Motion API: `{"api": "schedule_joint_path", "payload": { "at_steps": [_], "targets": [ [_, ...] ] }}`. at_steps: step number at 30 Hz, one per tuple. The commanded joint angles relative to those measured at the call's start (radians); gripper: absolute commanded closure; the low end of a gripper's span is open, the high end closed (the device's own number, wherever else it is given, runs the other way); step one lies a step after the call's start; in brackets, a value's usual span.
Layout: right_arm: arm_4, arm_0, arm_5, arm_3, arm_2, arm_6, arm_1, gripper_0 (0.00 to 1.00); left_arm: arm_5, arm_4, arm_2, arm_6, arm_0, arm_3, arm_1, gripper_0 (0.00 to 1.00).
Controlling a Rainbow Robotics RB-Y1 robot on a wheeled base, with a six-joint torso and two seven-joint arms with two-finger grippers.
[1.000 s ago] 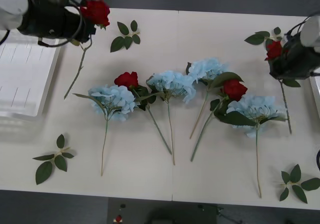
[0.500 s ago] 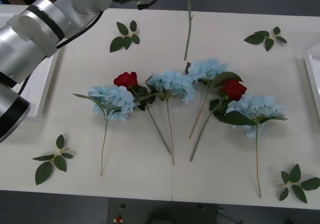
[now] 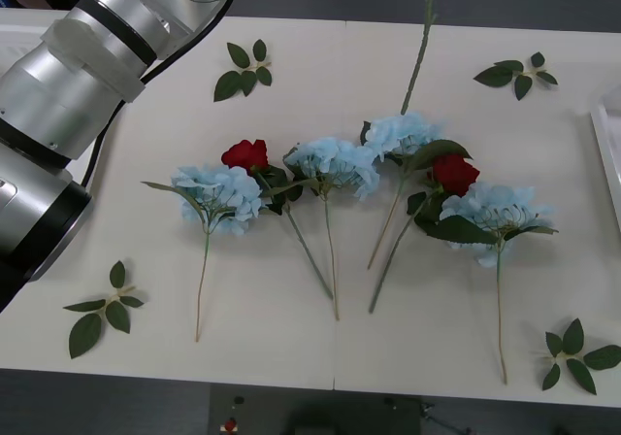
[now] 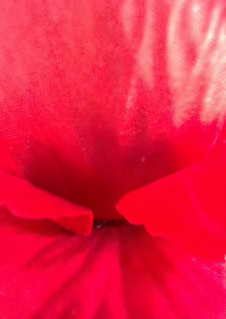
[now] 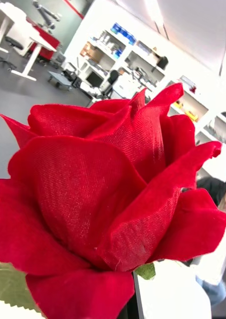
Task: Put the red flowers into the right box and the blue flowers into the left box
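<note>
While my silver left arm [image 3: 87,76] slants from eight o'clock toward twelve, its pincer shut, a deep-red fabric rose [image 5: 108,199] fronts its wrist camera, and two red roses [image 3: 245,153] and four pale-blue fluffy flowers [image 3: 218,194] lie centre-table.

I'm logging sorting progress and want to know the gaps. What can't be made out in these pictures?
- Front view: the hanging stem is cut off by the top edge, so its flower head is unseen.
- Front view: the right box is cut by the right edge; its contents are hidden.
- Right wrist view: blurred red petals close to the lens hide everything beyond.
- Left wrist view: a red rose blocks what lies below.
</note>
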Motion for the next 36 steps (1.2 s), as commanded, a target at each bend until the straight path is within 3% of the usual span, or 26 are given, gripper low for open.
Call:
{"api": "schedule_joint_path", "payload": {
  "at_steps": [1, 5, 9, 12, 16, 21, 25, 27, 32, 36],
  "targets": [
    [-0.035, -0.032, -0.015, -0.005, -0.014, -0.005, -0.011, 0.24, -0.001, -0.078, 0.011, 0.058, 0.044, -0.115, -0.021, 1.00],
    [-0.081, -0.026, -0.018, -0.005, -0.014, 0.014, -0.011, 0.00, -0.001, -0.167, 0.009, 0.065, 0.099, -0.200, -0.033, 1.00],
    [-0.255, -0.012, -0.015, -0.049, -0.014, 0.160, -0.035, 0.00, -0.001, -0.206, 0.009, 0.076, 0.139, -0.252, -0.054, 1.00],
    [-0.494, 0.025, 0.028, -0.164, -0.014, 0.305, -0.109, 0.00, -0.001, -0.229, 0.009, 0.084, 0.141, -0.253, -0.076, 1.00],
    [-0.862, 0.157, 0.074, -0.430, -0.065, 0.437, -0.247, 0.00, -0.001, -0.276, 0.009, 0.101, 0.141, -0.247, -0.107, 1.00],
    [-1.313, 0.437, 0.071, -0.689, -0.320, 0.610, -0.311, 0.00, -0.001, -0.278, 0.009, 0.105, 0.145, -0.253, -0.107, 1.00],
    [-1.551, 0.666, 0.070, -0.887, -0.524, 0.716, -0.293, 0.00, -0.001, -0.278, 0.009, 0.105, 0.145, -0.255, -0.105, 1.00],
    [-1.623, 0.723, 0.070, -0.968, -0.577, 0.756, -0.249, 0.00, -0.001, -0.278, 0.009, 0.105, 0.145, -0.255, -0.105, 1.00],
    [-1.680, 0.770, 0.063, -1.138, -0.611, 0.834, -0.150, 0.00, -0.001, -0.278, 0.009, 0.105, 0.145, -0.255, -0.105, 1.00],
    [-1.664, 0.747, 0.053, -1.201, -0.573, 0.907, -0.068, 0.00, -0.001, -0.278, 0.009, 0.105, 0.145, -0.255, -0.105, 1.00]
  ]
}}
